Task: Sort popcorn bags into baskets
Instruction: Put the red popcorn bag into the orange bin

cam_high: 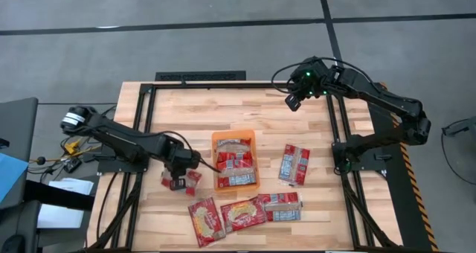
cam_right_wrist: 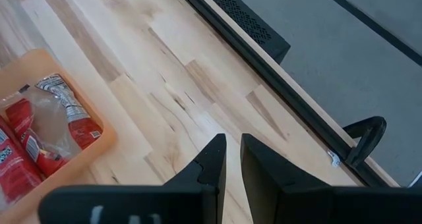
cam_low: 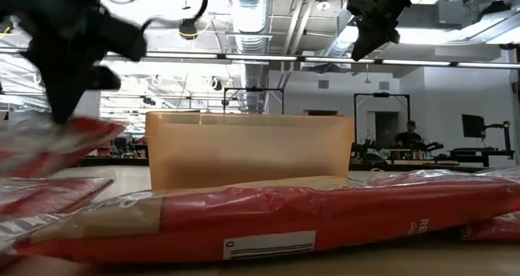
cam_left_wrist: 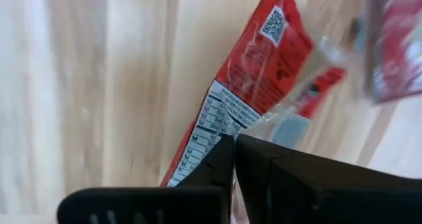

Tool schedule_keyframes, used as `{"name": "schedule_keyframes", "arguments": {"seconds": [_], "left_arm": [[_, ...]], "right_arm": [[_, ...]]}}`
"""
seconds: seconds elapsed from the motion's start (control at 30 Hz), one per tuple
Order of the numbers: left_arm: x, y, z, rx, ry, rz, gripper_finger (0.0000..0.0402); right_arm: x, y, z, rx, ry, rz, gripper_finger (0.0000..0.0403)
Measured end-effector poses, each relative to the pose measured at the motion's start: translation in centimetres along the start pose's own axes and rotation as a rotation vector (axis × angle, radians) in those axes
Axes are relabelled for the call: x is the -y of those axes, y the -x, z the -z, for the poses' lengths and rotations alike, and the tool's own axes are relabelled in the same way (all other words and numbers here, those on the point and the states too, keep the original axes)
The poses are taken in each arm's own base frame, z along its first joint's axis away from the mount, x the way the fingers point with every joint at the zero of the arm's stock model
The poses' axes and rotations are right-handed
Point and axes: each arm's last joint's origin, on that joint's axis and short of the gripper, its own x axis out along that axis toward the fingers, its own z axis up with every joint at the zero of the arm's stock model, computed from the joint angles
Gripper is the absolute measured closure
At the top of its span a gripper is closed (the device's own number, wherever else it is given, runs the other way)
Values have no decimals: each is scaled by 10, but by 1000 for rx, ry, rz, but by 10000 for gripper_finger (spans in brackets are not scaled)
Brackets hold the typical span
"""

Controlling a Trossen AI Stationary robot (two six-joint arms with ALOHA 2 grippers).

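Observation:
My left gripper (cam_high: 177, 181) is left of the orange basket (cam_high: 217, 164) and shut on one red popcorn bag (cam_left_wrist: 254, 76), grey-blue and white print facing its wrist camera. In the low view that bag (cam_low: 57, 142) shows blurred below the left gripper (cam_low: 65, 105). The basket (cam_low: 248, 150) holds a few bags (cam_high: 236, 162). More bags lie flat on the wood: one (cam_high: 294, 164) right of the basket and three (cam_high: 243, 213) at the near edge. My right gripper (cam_high: 294, 100) hovers high over the table's far right, its fingers (cam_right_wrist: 232, 148) nearly together on nothing. My left gripper pinches the bag between its two fingers near the middle, by the nutrition print (cam_left_wrist: 212, 133). The fingers come from above, pointing down. The bag stretches away below them, tilted; in the low view it seems lifted off the wood.
A black metal frame (cam_high: 141, 111) rims the wooden table. Bare wood lies between the basket and the far rail (cam_right_wrist: 264, 36). One bag (cam_low: 268, 215) lies right in front of the low camera and hides the near table. Cables (cam_high: 71, 145) trail by the left arm's base.

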Motion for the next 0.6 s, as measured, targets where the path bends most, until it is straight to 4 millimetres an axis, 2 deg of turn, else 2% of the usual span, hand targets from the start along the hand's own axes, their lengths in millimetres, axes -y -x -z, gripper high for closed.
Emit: {"name": "schedule_keyframes", "arguments": {"seconds": [0.3,0.47,0.6], "left_arm": [[-5,36,-21,172,51,-91,401],[-9,57,-38,256,56,-84,401],[-18,62,-39,278,92,-212,401]], "right_arm": [[0,0,0,0,10,0,333],[0,0,0,0,10,0,333],[-1,0,0,-3,32,-34,332]]}}
